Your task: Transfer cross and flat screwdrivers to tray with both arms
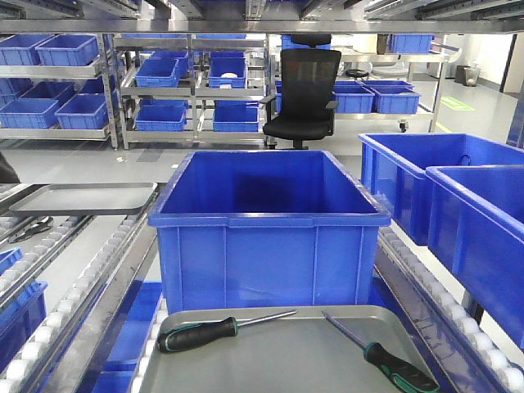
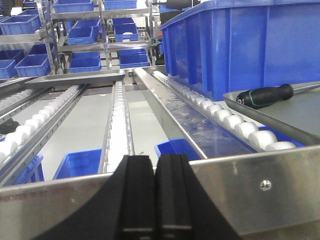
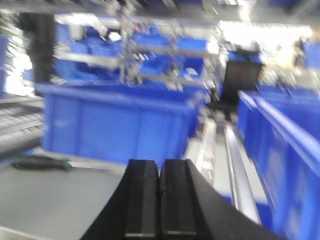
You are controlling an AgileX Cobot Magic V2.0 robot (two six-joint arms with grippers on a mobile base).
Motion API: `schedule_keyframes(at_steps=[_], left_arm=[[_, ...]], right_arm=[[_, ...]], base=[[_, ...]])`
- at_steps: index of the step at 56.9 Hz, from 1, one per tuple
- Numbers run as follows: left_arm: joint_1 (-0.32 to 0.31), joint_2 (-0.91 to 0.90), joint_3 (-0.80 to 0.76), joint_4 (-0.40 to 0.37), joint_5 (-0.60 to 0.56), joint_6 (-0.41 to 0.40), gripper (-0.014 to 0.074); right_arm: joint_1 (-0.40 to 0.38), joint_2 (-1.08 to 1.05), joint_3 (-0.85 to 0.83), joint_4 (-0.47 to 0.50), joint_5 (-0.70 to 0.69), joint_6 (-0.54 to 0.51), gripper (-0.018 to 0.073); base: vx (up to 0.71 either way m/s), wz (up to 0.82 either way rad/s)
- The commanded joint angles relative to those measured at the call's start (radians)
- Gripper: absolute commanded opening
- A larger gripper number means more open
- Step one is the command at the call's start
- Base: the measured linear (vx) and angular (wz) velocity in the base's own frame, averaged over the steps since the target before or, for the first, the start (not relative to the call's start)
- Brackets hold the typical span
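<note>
The wide grey tray sits at the near end of the roller conveyor, its far rim just short of the big blue bin, which walls off the space behind it. Both screwdrivers lie on the tray, well apart: the left screwdriver rests near the far-left corner with its handle to the left and its shaft running right along the far rim, and the right screwdriver lies on a diagonal, tip toward the bin and handle toward the near right. Between them the tray floor is bare grey. To the right, two more blue bins crowd close beside the lane; to the left, parallel roller tracks run away with open gaps between them, and a smaller dark tray lies farther off. The left tool hangs in front of a metal rail, fingers pressed together, holding nothing, off the tray's left edge. The right tool is likewise pressed together with nothing between its fingers, above the tray's near part; this view is blurred. No writing is legible anywhere.
</note>
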Motion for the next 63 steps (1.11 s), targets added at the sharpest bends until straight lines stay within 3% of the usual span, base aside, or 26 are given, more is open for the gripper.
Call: schedule_keyframes(at_steps=[1, 7, 17, 21, 35, 63], left_arm=[[-0.002, -0.004, -0.025, 0.002, -0.075, -0.010, 0.0003], [-0.002, -0.004, -0.025, 0.002, -0.075, -0.010, 0.0003], [-0.002, -0.004, -0.025, 0.002, -0.075, -0.010, 0.0003], [-0.002, -0.004, -0.025, 0.002, -0.075, -0.010, 0.0003], [-0.002, -0.004, -0.025, 0.002, -0.075, -0.010, 0.0003], [-0.002, -0.004, -0.025, 0.002, -0.075, -0.010, 0.0003]], right_arm=[[-0.013, 0.016, 0.055, -0.179, -0.124, 0.233, -0.0008], [-0.034, 0.004, 0.207, -0.321, -0.282, 0.417, -0.0008], [-0.076, -0.092, 0.423, -0.301, -0.491, 0.442, -0.0008], [-0.092, -0.161, 0.425, -0.299, -0.406, 0.440, -0.0008], [-0.090, -0.157, 0.428, -0.300, -0.339, 0.440, -0.0008], [-0.090, -0.157, 0.428, -0.299, -0.336, 0.440, -0.0008]], base=[[0.00, 0.00], [0.00, 0.00], [0.00, 0.00], [0.00, 0.00], [0.00, 0.00], [0.00, 0.00]])
